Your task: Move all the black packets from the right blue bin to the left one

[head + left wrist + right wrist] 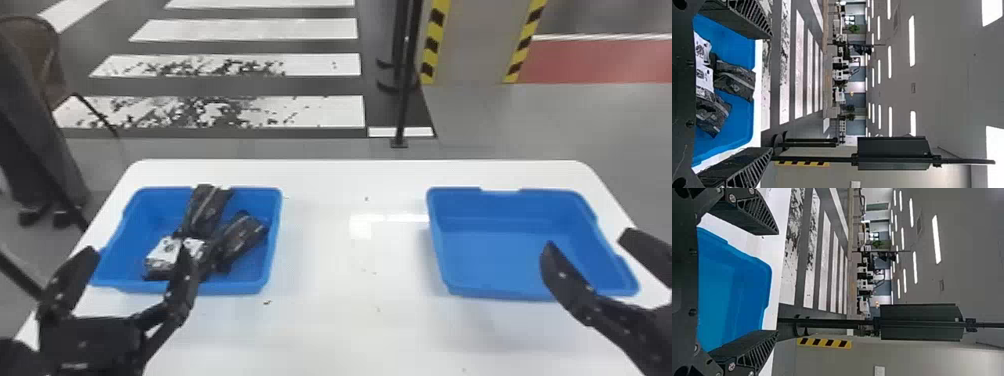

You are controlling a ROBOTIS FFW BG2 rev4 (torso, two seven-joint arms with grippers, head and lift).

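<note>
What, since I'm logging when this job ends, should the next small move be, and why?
Probably ease the open left tool and right tool back: black packets lie in the left bin, and the visible floor of the right bin is bare, so nothing seems left to transfer.

left end effector [139,248] wide open, right end effector [587,239] also open

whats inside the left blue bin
The left blue bin holds overlapping black packets, with white labels on the nearer ones. The floor under them is covered; in the head view the left gripper hides part of the pile. Exact number unclear.
</note>
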